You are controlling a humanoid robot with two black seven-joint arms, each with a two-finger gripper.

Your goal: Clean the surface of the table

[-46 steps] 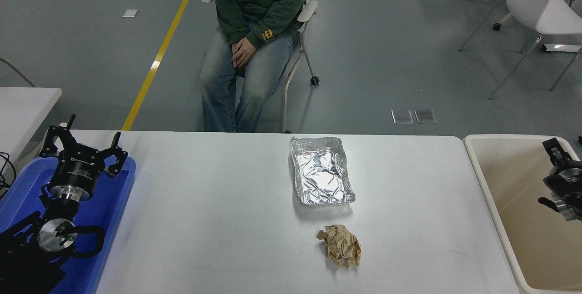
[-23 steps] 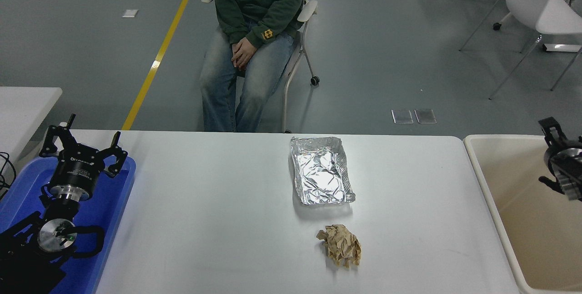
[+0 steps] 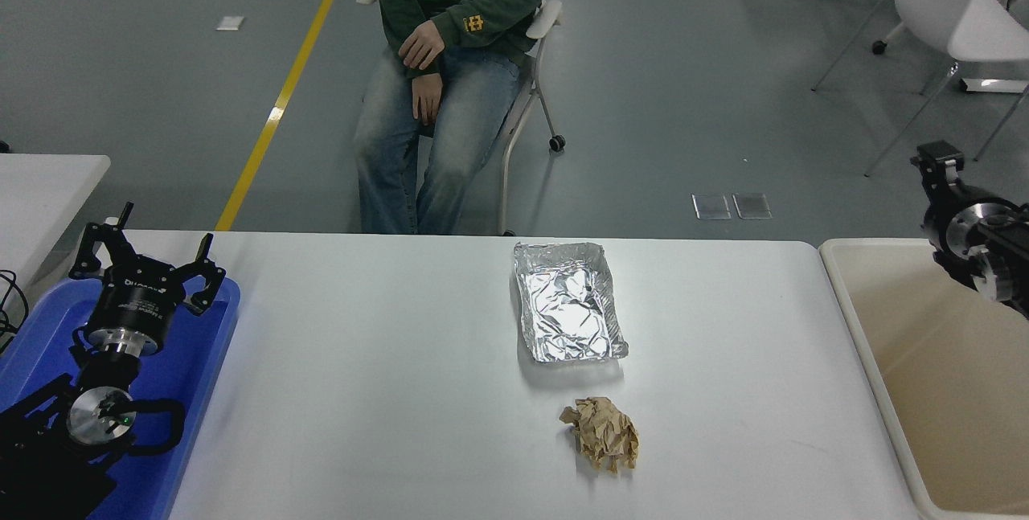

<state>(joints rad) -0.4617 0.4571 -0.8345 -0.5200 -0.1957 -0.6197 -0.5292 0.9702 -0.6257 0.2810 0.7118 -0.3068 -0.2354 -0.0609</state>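
Right claw (image 3: 936, 170) now higher, beyond table surface (image 3: 386, 391).

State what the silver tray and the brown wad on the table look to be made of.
The silver tray: apparently thin aluminium foil, shiny and mirror-like, with creased, wrinkled walls and floor. The brown wad: probably kraft paper, matte tan, crumpled into sharp irregular folds. Both lie on the table surface.
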